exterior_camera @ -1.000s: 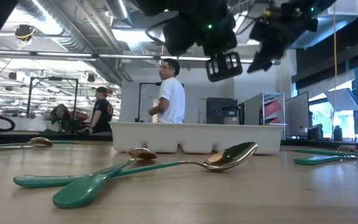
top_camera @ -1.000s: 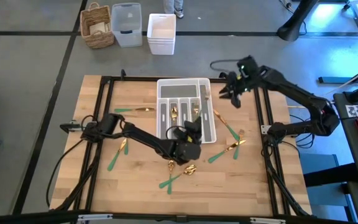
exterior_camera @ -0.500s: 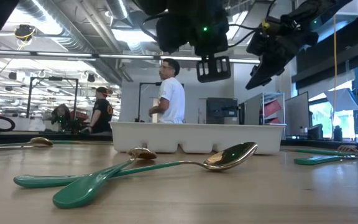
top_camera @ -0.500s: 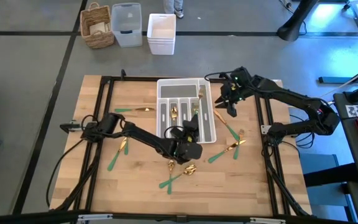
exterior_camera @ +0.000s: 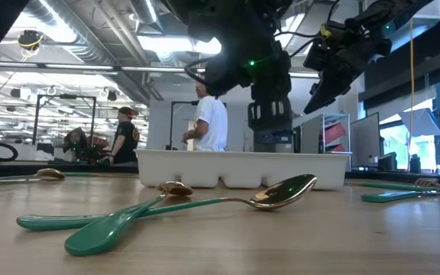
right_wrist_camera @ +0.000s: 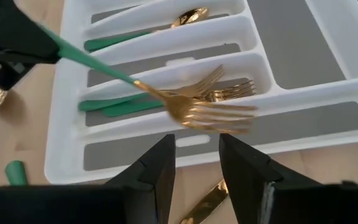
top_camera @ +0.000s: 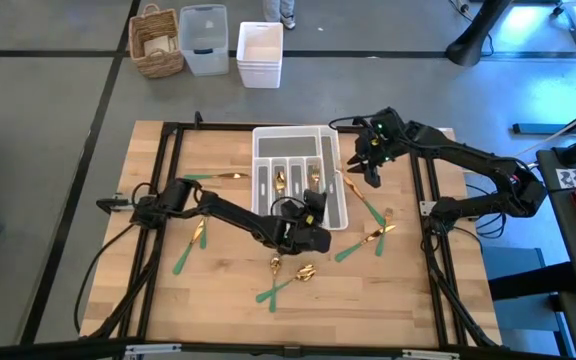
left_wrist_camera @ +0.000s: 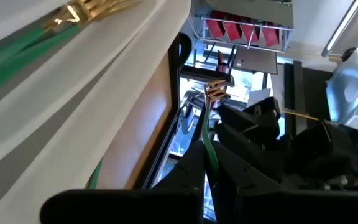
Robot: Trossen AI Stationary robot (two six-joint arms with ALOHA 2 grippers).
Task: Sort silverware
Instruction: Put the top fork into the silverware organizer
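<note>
Over the white slotted plastic tray (top_camera: 330,137), my left pincer (top_camera: 313,207) grips a gold-headed, green-handled fork (right_wrist_camera: 191,106) lengthwise along the slots; right pincer (top_camera: 364,172), empty, waits beside

This is looking like a robotics lab or workshop. Beyond the white cutlery tray (exterior_camera: 243,168), people (exterior_camera: 208,122) are standing among benches, possibly with monitors (exterior_camera: 373,141).
</note>
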